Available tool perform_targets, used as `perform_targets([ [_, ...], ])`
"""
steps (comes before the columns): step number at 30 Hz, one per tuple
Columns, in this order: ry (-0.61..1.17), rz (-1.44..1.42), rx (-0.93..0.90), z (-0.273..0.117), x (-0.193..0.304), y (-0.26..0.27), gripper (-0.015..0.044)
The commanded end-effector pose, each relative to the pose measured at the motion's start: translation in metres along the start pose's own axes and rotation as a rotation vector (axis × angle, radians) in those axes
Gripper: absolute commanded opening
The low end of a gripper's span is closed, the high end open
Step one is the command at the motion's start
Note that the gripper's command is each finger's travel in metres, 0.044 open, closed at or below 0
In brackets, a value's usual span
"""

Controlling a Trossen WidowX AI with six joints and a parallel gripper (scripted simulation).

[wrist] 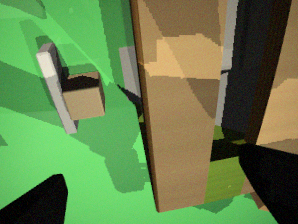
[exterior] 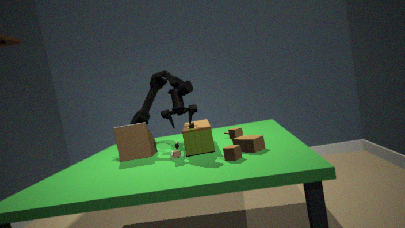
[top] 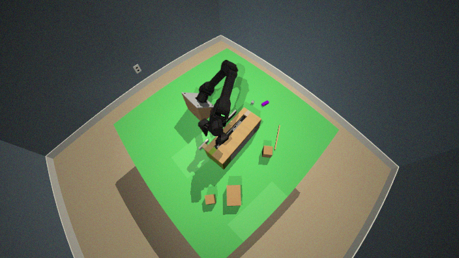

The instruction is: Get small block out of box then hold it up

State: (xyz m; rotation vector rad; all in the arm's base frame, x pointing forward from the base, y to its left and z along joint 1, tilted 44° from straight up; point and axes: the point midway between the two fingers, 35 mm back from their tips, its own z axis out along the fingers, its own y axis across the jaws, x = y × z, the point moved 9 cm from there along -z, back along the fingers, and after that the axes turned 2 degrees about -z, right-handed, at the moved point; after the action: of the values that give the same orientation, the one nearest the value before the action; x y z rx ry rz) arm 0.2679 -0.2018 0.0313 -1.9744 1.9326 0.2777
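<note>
Black and spread, the claw (top: 212, 137) (exterior: 182, 127) (wrist: 154, 168) points down astride the box's (top: 241, 138) (exterior: 199, 142) (wrist: 181, 145) edge.

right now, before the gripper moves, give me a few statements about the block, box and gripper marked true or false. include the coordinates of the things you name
1. The small block (exterior: 176, 154) (wrist: 85, 102) is outside the box (top: 242, 133) (exterior: 198, 142) (wrist: 180, 125). True.
2. The gripper (top: 211, 140) (exterior: 182, 127) (wrist: 154, 168) is shut on the small block. False: it is open, with nothing between its fingers.
3. A pale bar (exterior: 172, 155) (wrist: 59, 95) stands right beside the small block. True.
4. The purple cylinder (top: 265, 103) lies on top of the box. False: it lies on the table (top: 293, 130) (exterior: 115, 184) (wrist: 20, 145), off one end of the box.
5. One gripper finger is at the slot in the box's top. True.
</note>
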Motion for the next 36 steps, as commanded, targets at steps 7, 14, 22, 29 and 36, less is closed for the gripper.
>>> perform_targets([
  [7,-0.018,0.371,0.044,-0.009,0.008,0.009,0.0285],
  [14,-0.119,1.129,0.037,-0.006,0.021,0.021,0.0285],
  [22,-0.242,1.938,-0.042,-0.003,0.035,0.034,0.0285],
  [29,-0.309,2.363,-0.126,-0.001,0.042,0.042,0.0285],
  [36,-0.369,2.783,-0.246,0.0,0.049,0.05,0.0285],
])
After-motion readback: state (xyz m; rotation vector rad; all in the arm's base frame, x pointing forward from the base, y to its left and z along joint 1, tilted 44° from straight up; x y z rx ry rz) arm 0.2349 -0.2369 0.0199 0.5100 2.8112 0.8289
